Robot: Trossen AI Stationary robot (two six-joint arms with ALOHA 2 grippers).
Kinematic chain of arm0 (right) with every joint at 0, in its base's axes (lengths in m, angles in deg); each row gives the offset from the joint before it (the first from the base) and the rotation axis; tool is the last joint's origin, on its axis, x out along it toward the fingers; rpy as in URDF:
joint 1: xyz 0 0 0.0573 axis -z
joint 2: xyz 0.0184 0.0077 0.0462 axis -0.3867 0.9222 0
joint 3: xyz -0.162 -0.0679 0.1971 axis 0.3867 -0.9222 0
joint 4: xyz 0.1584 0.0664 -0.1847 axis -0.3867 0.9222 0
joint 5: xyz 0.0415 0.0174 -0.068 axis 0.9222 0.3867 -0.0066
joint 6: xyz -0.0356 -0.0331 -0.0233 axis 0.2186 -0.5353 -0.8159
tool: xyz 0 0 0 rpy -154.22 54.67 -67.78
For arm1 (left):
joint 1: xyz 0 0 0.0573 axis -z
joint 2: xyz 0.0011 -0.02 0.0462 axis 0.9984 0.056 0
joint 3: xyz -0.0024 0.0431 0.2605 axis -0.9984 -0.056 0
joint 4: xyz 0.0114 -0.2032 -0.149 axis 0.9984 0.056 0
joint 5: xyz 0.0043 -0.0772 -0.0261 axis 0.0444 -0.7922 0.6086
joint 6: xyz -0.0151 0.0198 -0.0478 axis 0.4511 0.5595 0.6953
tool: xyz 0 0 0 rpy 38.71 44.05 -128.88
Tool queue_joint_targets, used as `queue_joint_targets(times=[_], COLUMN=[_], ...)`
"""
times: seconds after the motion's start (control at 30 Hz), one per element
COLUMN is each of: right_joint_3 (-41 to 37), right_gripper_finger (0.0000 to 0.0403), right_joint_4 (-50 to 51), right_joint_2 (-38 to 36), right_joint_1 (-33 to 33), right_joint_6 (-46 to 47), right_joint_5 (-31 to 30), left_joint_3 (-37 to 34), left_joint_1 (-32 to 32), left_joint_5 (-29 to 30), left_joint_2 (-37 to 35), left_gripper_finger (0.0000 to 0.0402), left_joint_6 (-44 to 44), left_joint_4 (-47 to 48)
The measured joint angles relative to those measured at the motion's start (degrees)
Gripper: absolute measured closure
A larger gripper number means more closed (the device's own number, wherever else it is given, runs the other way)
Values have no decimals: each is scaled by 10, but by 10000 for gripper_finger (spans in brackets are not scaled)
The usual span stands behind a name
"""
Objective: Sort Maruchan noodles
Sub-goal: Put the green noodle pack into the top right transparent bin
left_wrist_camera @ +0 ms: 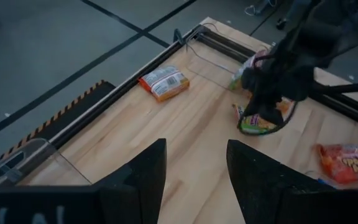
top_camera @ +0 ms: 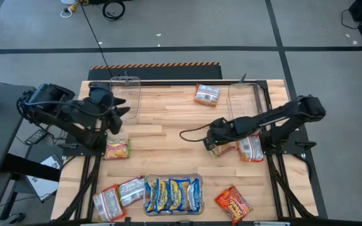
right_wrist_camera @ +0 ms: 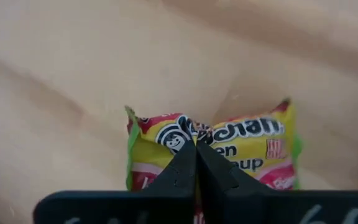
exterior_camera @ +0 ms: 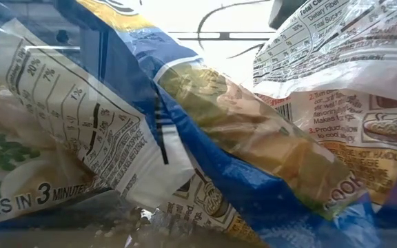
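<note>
The right hand [right_wrist_camera: 196, 163] was clenched, its two dark fingers pinched together over a green-edged, yellow-and-pink crinkly plastic ramen packet [right_wrist_camera: 247, 146] that lay on the pale wooden worktop [top_camera: 168, 135], right of centre. Whether the pinch had truly caught the wrapper, only pressed on it or was not touching it at all could not be told. For a sound lift, a fold of film should be held firmly and the packet raised straight up before any sideways travel, since a thin pinch on slippery plastic was judged likely to slip.

Just right of that hand lay a white-and-red packet [top_camera: 251, 148], touching or nearly touching the green-edged one; it could be dragged along if the lift were slanted. A clear plastic bin [top_camera: 244, 94] stood at the far right edge, near the arm.

Open bare wood stretched to the left and toward the far edge, where a lone orange packet [top_camera: 207, 94] rested. Along the near edge a clear tray held blue-and-yellow packets [top_camera: 173, 194], with an orange-red packet [top_camera: 233, 202] to its right and two more packets to its left.

The left hand [left_wrist_camera: 196, 163] hovered released and empty at the far left, beside another clear bin [top_camera: 128, 94], above a pink-and-yellow packet [top_camera: 117, 149].
</note>
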Motion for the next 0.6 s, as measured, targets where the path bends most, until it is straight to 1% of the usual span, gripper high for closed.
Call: queue_joint_targets(times=[0.13, 0.23, 0.3, 0.43, 0.53, 0.6], right_joint_3=[9, 39, 70, 148, 212, 257], right_gripper_finger=[363, 327, 299, 255, 242, 240], right_joint_4=[-13, 11, 24, 60, 127, 183], right_joint_2=[41, 51, 51, 57, 99, 147], right_joint_1=[23, 54, 79, 134, 175, 197], right_joint_6=[-77, -171, -280, -578, -758, -829], right_joint_5=[98, 167, 200, 271, 311, 323], left_joint_3=[0, 0, 0, 0, 0, 0], left_joint_1=[0, -1, -5, -24, -37, -43], left_joint_5=[-12, -12, -12, -12, -11, -11], left_joint_2=[-16, -32, -45, -71, -87, -97], left_gripper_finger=[230, 230, 230, 230, 230, 230], left_joint_6=[-16, -51, -82, -137, -174, -186], left_joint_4=[11, 15, 17, 17, 17, 17])
